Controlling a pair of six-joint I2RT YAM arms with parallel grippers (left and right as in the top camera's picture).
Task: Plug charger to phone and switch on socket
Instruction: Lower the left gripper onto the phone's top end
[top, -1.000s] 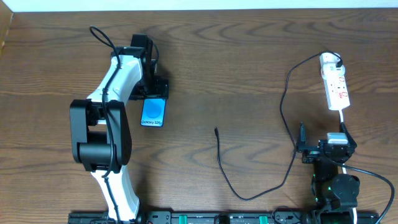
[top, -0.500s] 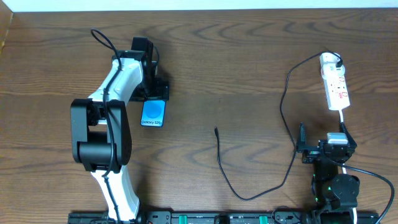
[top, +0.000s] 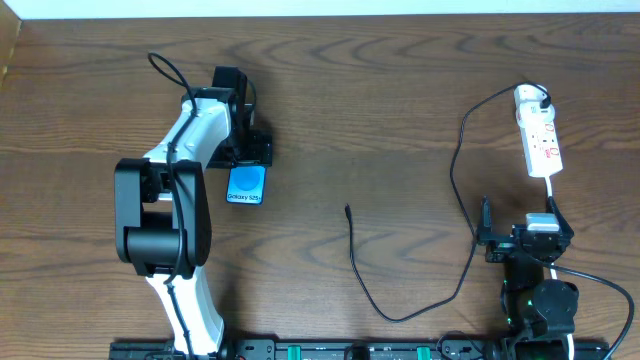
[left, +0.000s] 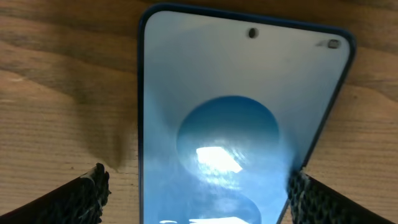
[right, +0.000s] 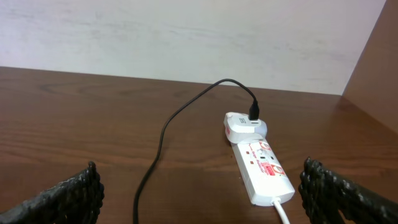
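Note:
The phone (top: 247, 187) lies flat on the table with its blue "Galaxy S25" screen up. It fills the left wrist view (left: 236, 93). My left gripper (top: 246, 155) is open over the phone's far end, a finger on each side (left: 198, 183), with a gap at the left finger. The charger cable (top: 458, 170) runs from its plug (top: 541, 98) in the white socket (top: 539, 138) in a loop to the connector tip (top: 347, 209) at mid-table. My right gripper (top: 527, 232) is open and empty, near the socket (right: 264, 168), which lies ahead between its fingers (right: 199, 193).
The socket's white cord (top: 552, 190) runs toward my right arm. A white adapter (right: 244, 126) holds the black plug (right: 254, 112). A pale wall (right: 186, 37) stands behind the table's far edge.
My left gripper has shifted slightly over the phone's far end and covers a bit more of it. The right arm, cable and socket have not moved.

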